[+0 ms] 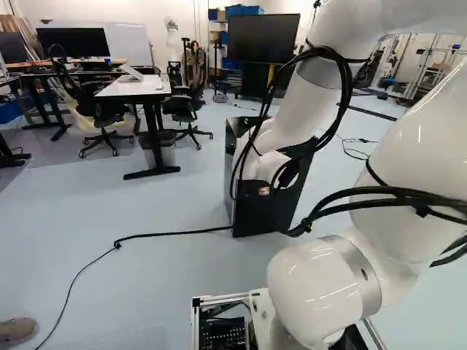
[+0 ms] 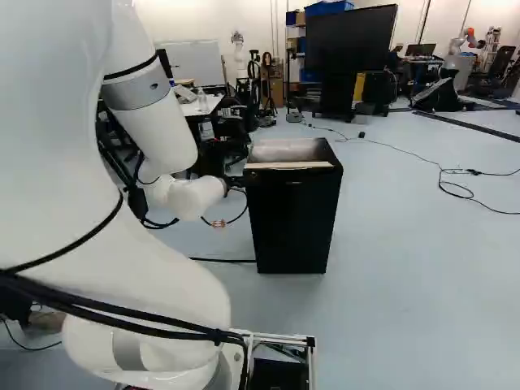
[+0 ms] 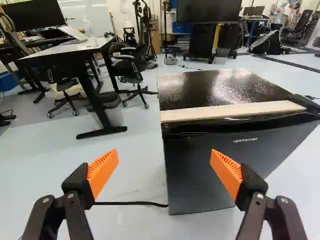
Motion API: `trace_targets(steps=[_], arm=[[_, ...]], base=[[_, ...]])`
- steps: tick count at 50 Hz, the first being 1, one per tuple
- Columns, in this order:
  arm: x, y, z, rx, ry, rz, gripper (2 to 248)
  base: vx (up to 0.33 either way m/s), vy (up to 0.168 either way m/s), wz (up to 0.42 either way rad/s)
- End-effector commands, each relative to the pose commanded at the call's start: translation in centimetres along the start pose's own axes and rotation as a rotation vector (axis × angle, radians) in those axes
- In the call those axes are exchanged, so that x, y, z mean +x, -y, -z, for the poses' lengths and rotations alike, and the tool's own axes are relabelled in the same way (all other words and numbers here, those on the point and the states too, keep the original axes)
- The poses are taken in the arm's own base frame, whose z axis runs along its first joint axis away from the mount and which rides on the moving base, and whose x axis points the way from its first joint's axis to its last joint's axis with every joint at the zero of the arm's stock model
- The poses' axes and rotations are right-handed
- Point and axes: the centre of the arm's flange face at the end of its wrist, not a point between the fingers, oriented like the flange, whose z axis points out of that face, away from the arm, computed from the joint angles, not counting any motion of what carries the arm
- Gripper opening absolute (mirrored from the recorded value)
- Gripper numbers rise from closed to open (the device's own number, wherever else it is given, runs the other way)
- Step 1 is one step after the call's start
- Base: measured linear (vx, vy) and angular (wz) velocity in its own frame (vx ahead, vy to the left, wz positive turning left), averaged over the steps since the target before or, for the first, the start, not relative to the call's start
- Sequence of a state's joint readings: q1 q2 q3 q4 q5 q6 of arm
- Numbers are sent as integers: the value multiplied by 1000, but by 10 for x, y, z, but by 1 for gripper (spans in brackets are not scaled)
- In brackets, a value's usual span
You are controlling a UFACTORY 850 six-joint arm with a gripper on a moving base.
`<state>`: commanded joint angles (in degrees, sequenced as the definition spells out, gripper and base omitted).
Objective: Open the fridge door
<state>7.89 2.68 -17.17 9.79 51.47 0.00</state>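
Lettering (image 3: 245, 140) — pale, on fridge door (image 3: 190, 175)

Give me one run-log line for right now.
fingers: open, holding nothing | fridge door: looks shut, ungripped | fridge: ahead of fingers | next: likely approach door edge

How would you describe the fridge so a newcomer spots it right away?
Find the big black screen at the back. Nearer, on the pale floor, stands the low fridge. Unlike the desk and chairs near it, it is a dark box with a pale strip along its top front edge.
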Motion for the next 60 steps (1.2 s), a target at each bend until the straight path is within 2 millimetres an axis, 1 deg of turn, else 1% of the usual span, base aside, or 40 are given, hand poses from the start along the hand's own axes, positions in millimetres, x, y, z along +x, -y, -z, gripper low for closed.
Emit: trace_targets(steps=[14,43,60], arm=[[3,14,-8,-10,-5,-28,247],[4,41,-15,-65,-12,-112,247],[3,57,-28,-114,-8,-165,247]], base=[[0,0,0],[0,0,0],[0,0,0]])
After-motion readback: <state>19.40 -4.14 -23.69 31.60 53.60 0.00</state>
